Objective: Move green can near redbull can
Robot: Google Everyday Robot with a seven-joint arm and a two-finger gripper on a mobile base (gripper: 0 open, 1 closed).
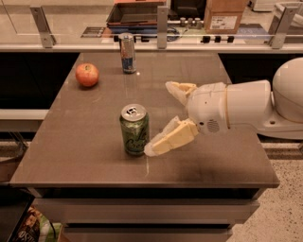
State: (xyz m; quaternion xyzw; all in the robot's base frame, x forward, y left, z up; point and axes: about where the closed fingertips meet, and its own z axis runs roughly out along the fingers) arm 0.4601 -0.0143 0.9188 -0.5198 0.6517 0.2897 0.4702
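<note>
The green can (134, 129) stands upright near the front middle of the brown table (94, 156). It has pale script lettering and a silver top with a pull tab. The redbull can (127, 52), slim and blue-silver, stands upright at the table's far edge, well behind the green can. My gripper (163, 116) comes in from the right, just right of the green can, with its fingers spread wide. The near fingertip (152, 149) is right beside the can's base; the far finger (176, 89) is behind and to the right. Nothing is held.
A red apple (87, 74) lies at the table's far left. Behind the table runs a railing with metal posts (162, 21), a dark tray (135, 13) and a cardboard box (226, 15). The white arm body (246, 106) spans the table's right side.
</note>
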